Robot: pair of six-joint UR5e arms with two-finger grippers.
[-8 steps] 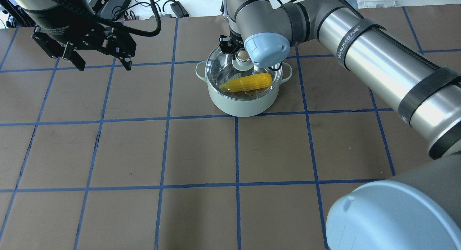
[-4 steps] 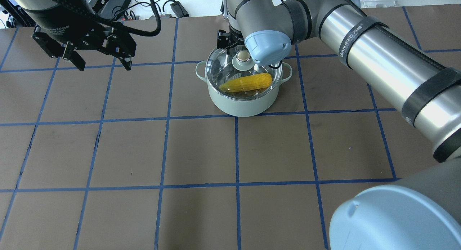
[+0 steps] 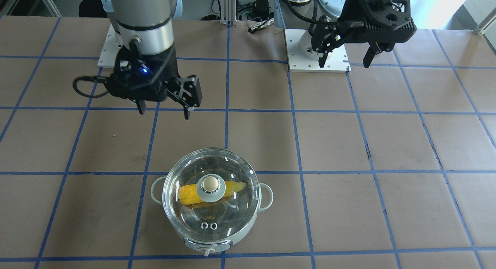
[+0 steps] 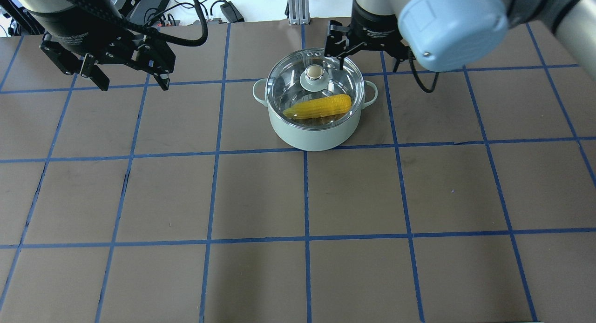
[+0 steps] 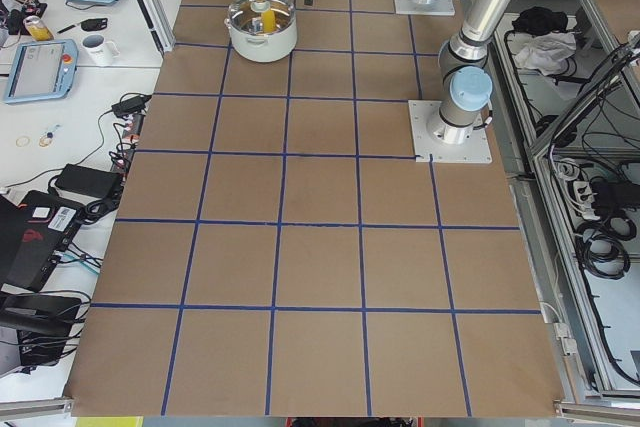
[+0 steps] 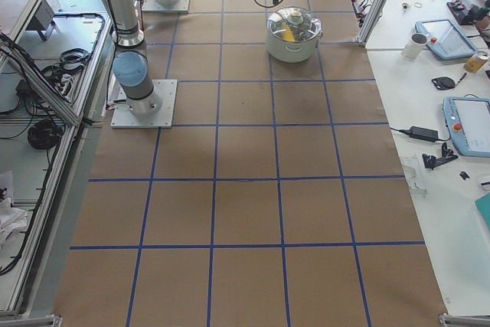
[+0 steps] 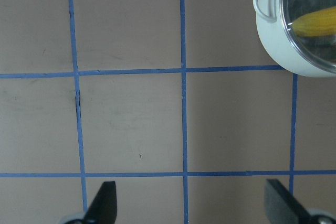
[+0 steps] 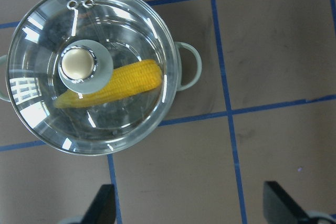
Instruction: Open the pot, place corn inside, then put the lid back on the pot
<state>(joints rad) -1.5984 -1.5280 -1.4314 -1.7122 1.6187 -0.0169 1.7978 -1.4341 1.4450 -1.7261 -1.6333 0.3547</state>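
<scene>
- Overhead exterior view: the pot [image 4: 316, 137] stands on the table [image 4: 233, 197] with the glass lid [image 4: 288, 83] resting on its rim. The lid looks level and centred.
- The corn [image 4: 321, 106] lies inside the pot, on its side under the glass, with its tip close to the pot wall.
- The right gripper [image 3: 164, 111] hangs above the table just beside the pot. Its fingers are spread wide and hold nothing, and they are clear of the lid's knob [image 3: 210, 182].
- The left gripper [image 3: 344, 62] is well apart from the pot, likewise spread and empty.
- Judgement: all three steps appear complete, and only the arm's retreat remains.
- Risk 1: a low or sideways retreat by the right arm could clip the knob or the nearer loop handle [image 8: 190, 65], knocking the lid askew or shoving the pot.
- Risk 2: the lid's seating cannot be confirmed all round, because glare hides part of the rim. A lid perched off its seat could slide under any vibration.
</scene>
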